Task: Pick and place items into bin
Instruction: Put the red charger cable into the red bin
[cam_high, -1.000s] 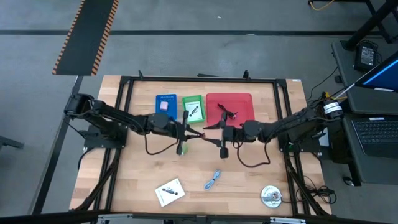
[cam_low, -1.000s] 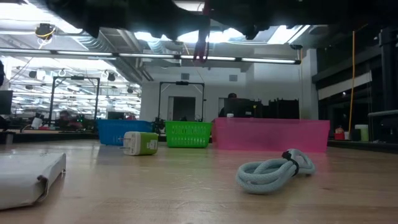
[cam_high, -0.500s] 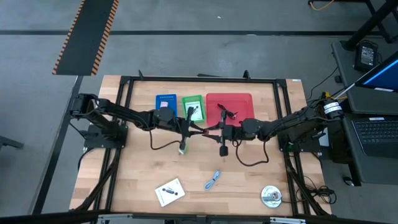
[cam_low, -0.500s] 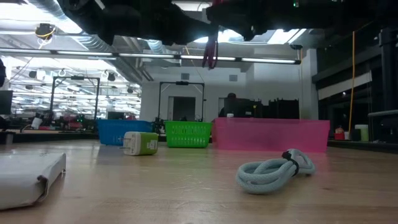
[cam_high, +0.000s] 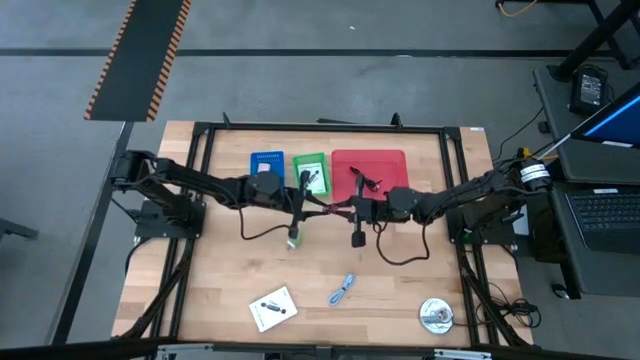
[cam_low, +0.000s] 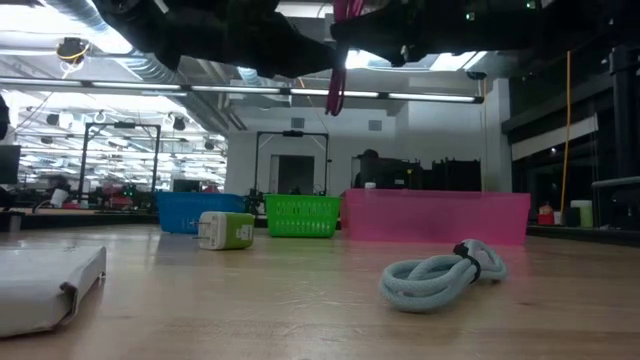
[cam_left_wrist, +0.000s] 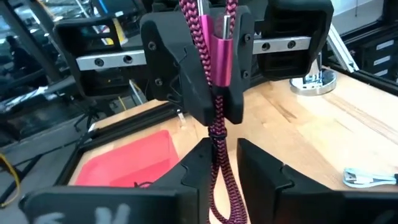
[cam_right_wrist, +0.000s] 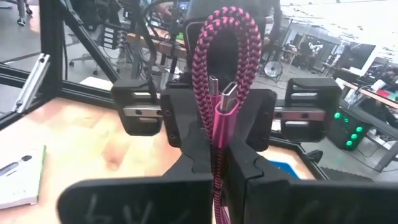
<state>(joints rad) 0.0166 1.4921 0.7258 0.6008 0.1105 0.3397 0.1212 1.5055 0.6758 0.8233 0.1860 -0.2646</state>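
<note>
A maroon-pink braided cable loop (cam_high: 336, 209) is held in the air over the table's middle, where my two grippers meet tip to tip. My right gripper (cam_right_wrist: 219, 165) is shut on it. My left gripper (cam_left_wrist: 219, 168) stands with its fingers parted, and the cable's strands run between them. The cable's pink plug (cam_left_wrist: 221, 57) shows at the right gripper's fingers. A length of the cable (cam_low: 338, 75) hangs below the grippers. A light-blue cable coil (cam_low: 440, 270), a white packet (cam_high: 273, 307) and a green-white piece (cam_high: 293, 238) lie on the table. My right gripper pinches the cable's two strands (cam_right_wrist: 217, 146) between its two fingers, just behind the pink plug. It comes level from the table's right. The loop stands out beyond the fingertips, clear of the table. My left gripper has the strands (cam_left_wrist: 217, 158) between its parted fingers, lying along one finger (cam_left_wrist: 198, 167); whether the other finger touches I cannot tell.
A blue bin (cam_high: 266, 165), a green bin (cam_high: 310, 172) and a red bin (cam_high: 368, 167) stand in a row at the table's far side. A round silver object (cam_high: 435, 316) lies near the front right corner. A black frame (cam_high: 200, 135) rims the table.
My left gripper has carried the cable a little toward the table's right, up to my right gripper. The right gripper's fingers, spread a second ago, have shut on the cable. The hanging length has shifted with it.
</note>
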